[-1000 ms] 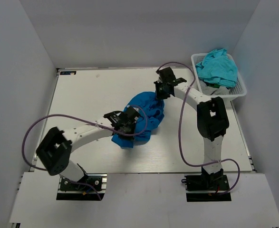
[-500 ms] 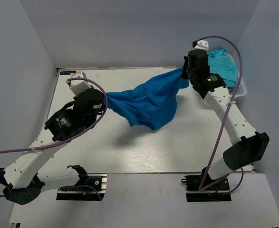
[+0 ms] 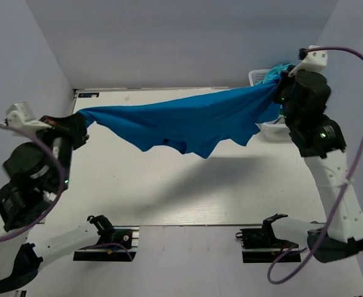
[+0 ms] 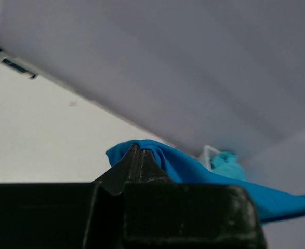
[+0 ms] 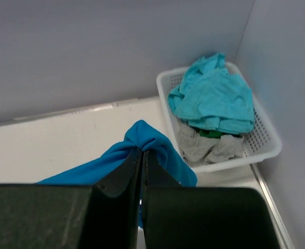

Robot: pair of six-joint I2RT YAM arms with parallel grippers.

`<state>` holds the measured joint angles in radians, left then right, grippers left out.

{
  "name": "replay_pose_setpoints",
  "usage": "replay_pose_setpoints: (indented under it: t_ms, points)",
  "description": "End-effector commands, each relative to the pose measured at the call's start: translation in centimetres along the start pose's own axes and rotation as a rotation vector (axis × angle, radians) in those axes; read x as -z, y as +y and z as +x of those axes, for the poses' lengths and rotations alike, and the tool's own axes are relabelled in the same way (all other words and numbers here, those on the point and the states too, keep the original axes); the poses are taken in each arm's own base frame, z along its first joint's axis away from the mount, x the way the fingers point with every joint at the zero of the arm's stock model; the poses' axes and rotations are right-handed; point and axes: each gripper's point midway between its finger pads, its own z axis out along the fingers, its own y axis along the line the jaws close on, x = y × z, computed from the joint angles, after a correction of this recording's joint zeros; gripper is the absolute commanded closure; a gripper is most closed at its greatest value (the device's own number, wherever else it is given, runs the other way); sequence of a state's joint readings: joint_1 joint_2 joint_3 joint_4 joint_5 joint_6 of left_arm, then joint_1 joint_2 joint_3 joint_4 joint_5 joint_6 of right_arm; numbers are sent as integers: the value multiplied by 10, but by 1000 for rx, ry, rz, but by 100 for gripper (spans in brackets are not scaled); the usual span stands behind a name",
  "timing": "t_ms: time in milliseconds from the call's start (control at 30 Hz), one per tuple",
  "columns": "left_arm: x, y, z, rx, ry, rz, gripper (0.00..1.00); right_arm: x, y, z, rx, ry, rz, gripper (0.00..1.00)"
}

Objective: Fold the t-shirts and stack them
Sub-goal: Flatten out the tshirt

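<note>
- We find the royal blue t-shirt [image 3: 187, 120] stretched out in the air. It runs from a point well to the left of the basket [image 5: 165, 104] up to the basket's left side.
- The left gripper [image 3: 82, 122] holds the end of the shirt farthest from the basket. Its jaws are pressed together on the cloth, and its wrist view shows blue fabric bunched around the fingertips.
- The right gripper [image 3: 279, 91] pinches the opposite end, jaws pressed together. In the overhead view it overlaps the basket's left side, and in its wrist view the pinched fold sits just left of the basket.
- The upper edge of the shirt is drawn nearly straight between the two grippers. The lower edge hangs in uneven points left of the basket.
- The shirt's shadow [image 3: 138, 198] lies on the table [image 3: 243, 198], left of the basket.
- The turquoise t-shirts [image 5: 212, 98] lie crumpled inside the basket, resting on a grey cloth [image 5: 207, 146].
</note>
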<state>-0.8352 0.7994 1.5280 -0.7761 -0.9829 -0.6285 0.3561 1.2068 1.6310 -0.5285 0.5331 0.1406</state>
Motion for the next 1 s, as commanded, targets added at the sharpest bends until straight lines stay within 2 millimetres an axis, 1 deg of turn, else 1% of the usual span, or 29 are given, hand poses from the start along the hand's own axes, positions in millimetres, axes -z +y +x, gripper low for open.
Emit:
replay_pose_setpoints:
  t_ms: [0, 33, 67, 100, 133, 167, 200, 267, 333, 367, 400, 433, 467, 500, 533, 567, 600, 633, 667, 700, 733, 767, 800, 833, 867, 900, 933, 967]
  points:
    - [20, -41, -31, -5, -75, 312, 100, 57, -10, -65, -49, -184, -88, 100]
    - [31, -47, -50, 29, -119, 380, 100, 79, -11, -75, -71, -223, -142, 100]
    - [33, -52, -48, 26, -110, 411, 100, 88, -8, -80, -84, -241, -182, 100]
    - [39, -54, -65, 52, -131, 421, 100, 94, -2, -82, -84, -248, -227, 100]
    - [36, -57, -61, 28, -112, 412, 100, 117, -7, -92, -99, -297, -261, 100]
    - [38, -59, -70, 38, -120, 416, 100, 122, -7, -93, -108, -305, -272, 100]
    - [37, -60, -70, 32, -114, 413, 100, 135, -8, -98, -120, -330, -296, 100]
    - [32, -65, -63, 3, -91, 402, 100, 145, -11, -99, -119, -347, -306, 100]
    - [23, -63, -53, -14, -75, 354, 100, 141, -10, -93, -122, -327, -304, 100]
    - [21, -65, -49, -23, -68, 351, 100, 134, -7, -88, -123, -304, -305, 100]
    - [14, -66, -41, -46, -55, 327, 100, 131, -3, -81, -116, -278, -319, 100]
    - [8, -64, -34, -61, -50, 298, 100, 124, 7, -70, -111, -240, -351, 100]
    - [2, -62, -22, -81, -42, 271, 100, 110, 17, -59, -110, -195, -365, 100]
    - [-6, -52, -17, -98, -54, 196, 100, 105, 25, -53, -103, -171, -396, 100]
    - [-15, -48, -8, -119, -56, 148, 100, 88, 37, -30, -95, -99, -417, 100]
    - [-24, -41, 8, -159, -55, 97, 100, 72, 45, -14, -99, -40, -420, 100]
    - [-31, -28, 13, -178, -79, 6, 100, 67, 51, -5, -96, -14, -434, 100]
    - [-42, -22, 37, -232, -68, -50, 100, 48, 62, 23, -90, 67, -444, 100]
    - [-50, -13, 47, -265, -76, -110, 100, 33, 68, 40, -82, 115, -443, 100]
    - [-55, 4, 61, -309, -95, -211, 100, 14, 76, 61, -69, 165, -441, 100]
    - [-61, 6, 69, -313, -109, -241, 100, 6, 82, 78, -60, 208, -456, 100]
    - [-70, 12, 84, -372, -115, -299, 100, -21, 90, 111, -43, 301, -441, 100]
    - [-77, 15, 93, -403, -113, -317, 100, -29, 96, 120, -36, 320, -453, 100]
    - [-84, 19, 109, -446, -98, -329, 100, -37, 104, 127, -27, 337, -490, 100]
    - [-92, 19, 118, -446, -98, -333, 100, -45, 107, 129, -26, 347, -490, 100]
    - [-107, 27, 135, -493, -82, -367, 100, -72, 115, 172, -3, 457, -488, 100]
    - [-115, 32, 146, -520, -69, -384, 100, -81, 118, 180, -2, 479, -485, 100]
    - [-124, 34, 155, -527, -54, -387, 100, -101, 125, 185, -2, 499, -476, 100]
